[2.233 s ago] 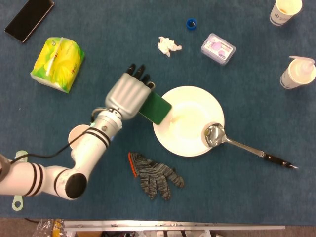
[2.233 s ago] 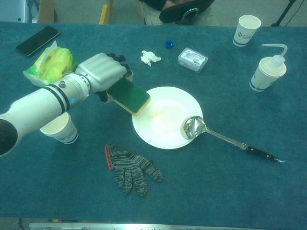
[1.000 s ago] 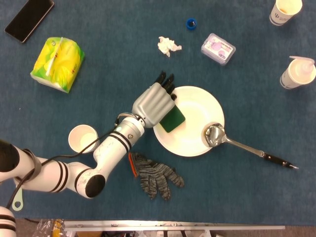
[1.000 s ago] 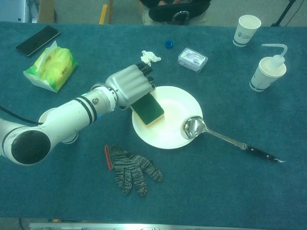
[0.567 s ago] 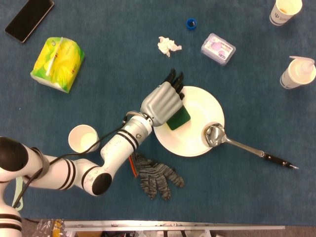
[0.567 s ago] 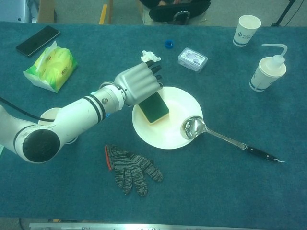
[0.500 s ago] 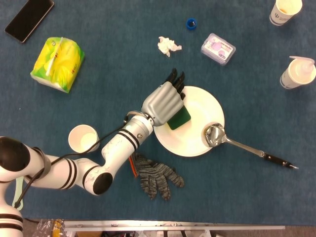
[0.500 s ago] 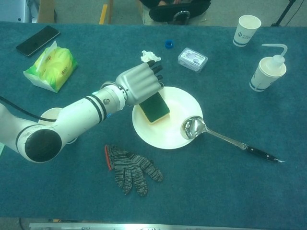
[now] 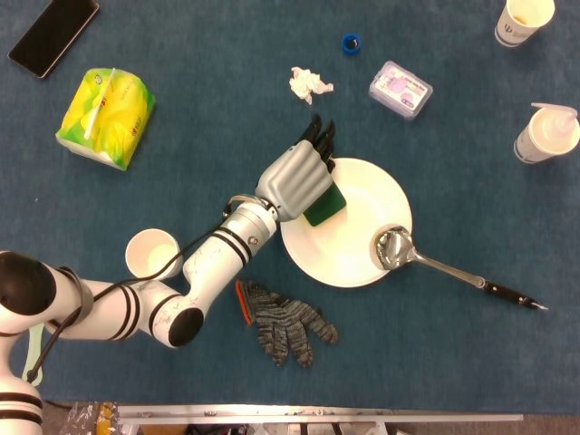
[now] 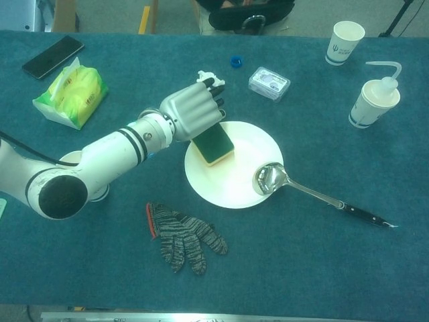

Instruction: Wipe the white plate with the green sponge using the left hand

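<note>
One green sponge (image 9: pixel 324 207) lies flat on the far-left part of the white plate (image 9: pixel 358 258), gripped under my left hand (image 9: pixel 295 184), fingers curled over its far edge. Ladle (image 9: pixel 396 247) bowl rests on the plate's right rim, handle trailing right. Grey glove (image 9: pixel 285 322) lies near of the plate; paper cup (image 9: pixel 151 253) sits well to the left.

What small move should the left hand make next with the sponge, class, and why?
Probably sweep the green sponge toward the plate's centre: the left hand holds it at the white plate's upper-left edge, the middle is uncovered, and the ladle rests on the right rim.
</note>
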